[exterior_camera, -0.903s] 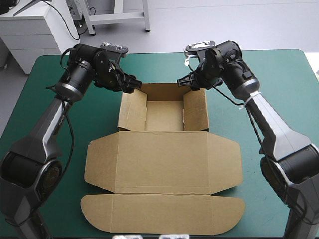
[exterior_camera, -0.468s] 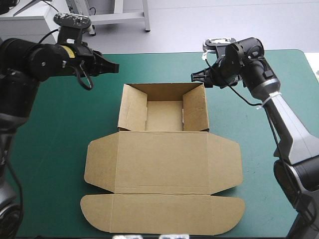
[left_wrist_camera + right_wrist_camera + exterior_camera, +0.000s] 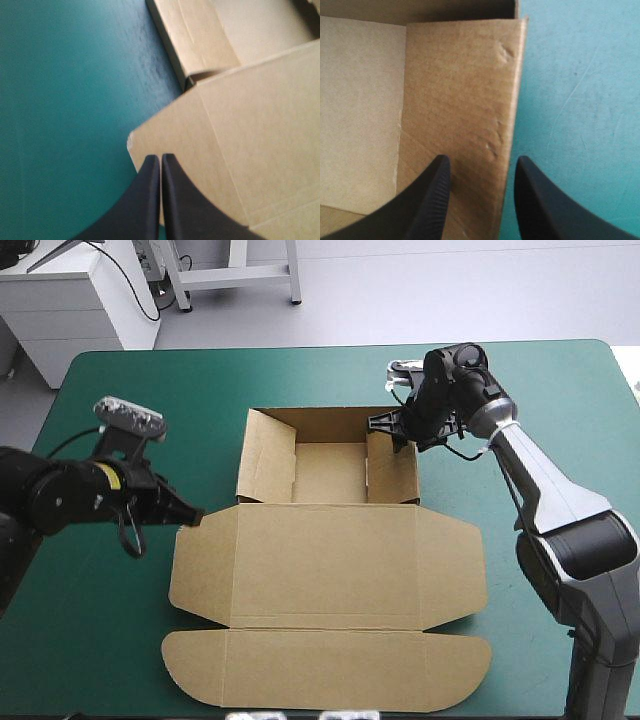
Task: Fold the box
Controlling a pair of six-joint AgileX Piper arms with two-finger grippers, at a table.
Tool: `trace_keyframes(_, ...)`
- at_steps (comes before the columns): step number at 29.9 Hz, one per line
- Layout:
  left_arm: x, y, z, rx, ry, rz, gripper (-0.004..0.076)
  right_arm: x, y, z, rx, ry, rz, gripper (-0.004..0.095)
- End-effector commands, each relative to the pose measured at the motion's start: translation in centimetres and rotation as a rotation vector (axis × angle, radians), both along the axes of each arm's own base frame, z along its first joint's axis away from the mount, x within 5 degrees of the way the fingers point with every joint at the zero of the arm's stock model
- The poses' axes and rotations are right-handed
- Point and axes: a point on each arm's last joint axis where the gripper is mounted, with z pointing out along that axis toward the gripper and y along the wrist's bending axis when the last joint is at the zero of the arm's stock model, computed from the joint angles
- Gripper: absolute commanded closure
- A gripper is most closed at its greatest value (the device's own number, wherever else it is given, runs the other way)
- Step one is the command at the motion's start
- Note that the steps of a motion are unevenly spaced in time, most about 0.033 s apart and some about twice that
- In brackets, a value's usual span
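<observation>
Lying mid-table on the teal-green cover (image 3: 100, 640), the box (image 3: 330, 570) runs its long axis from far edge to near edge: open tray at the far end, lid flat, rounded tuck flap nearest. My left gripper (image 3: 160, 157) is pressed into one point well above the corner of the lid's left side flap. My right gripper (image 3: 482, 162) is spread, one finger on each side of the tray's right wall.

The high camera looks down from far above on the whole counter (image 3: 110, 630), the box (image 3: 330, 560) in the middle. The camera on the left gripper (image 3: 160, 160) sits well above the box's left flap corner. The one on the right gripper (image 3: 480, 165) sits very near its right wall. All three see the box.
</observation>
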Motion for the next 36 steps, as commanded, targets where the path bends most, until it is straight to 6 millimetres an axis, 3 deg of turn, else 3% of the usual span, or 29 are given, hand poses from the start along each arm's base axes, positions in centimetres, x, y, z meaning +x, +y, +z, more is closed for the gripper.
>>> trace_keyframes(1,-2.3,0.8,-1.4,-0.023,-0.029,-0.007,0.0732,-0.5,-0.3,1.8,0.019,-0.037,0.005,0.0678)
trace_keyframes(6,-4.9,1.8,-5.0,-0.005,0.028,-0.007,0.0732,-0.2,-0.3,1.2,0.003,-0.028,0.015,0.0912)
trace_keyframes(15,-9.1,2.6,-9.4,-0.092,0.080,-0.020,0.0732,-0.2,-1.7,2.3,-0.129,-0.103,-0.016,0.0926)
trace_keyframes(19,-10.5,3.3,-10.4,-0.099,0.070,0.012,0.0732,-0.2,-4.3,3.7,-0.182,-0.147,-0.067,0.0926)
trace_keyframes(24,-11.7,3.8,-10.3,-0.109,0.060,0.006,0.0732,-0.3,-10.4,6.1,-0.236,-0.200,-0.182,0.0926)
trace_keyframes(30,-12.1,3.9,-10.3,-0.113,0.076,0.016,0.0732,-1.9,-22.0,8.0,-0.300,-0.210,-0.395,0.0926)
trace_keyframes(36,-12.0,3.9,-10.2,-0.121,0.054,0.017,0.0732,-5.3,-32.5,7.8,-0.248,-0.172,-0.660,0.0926)
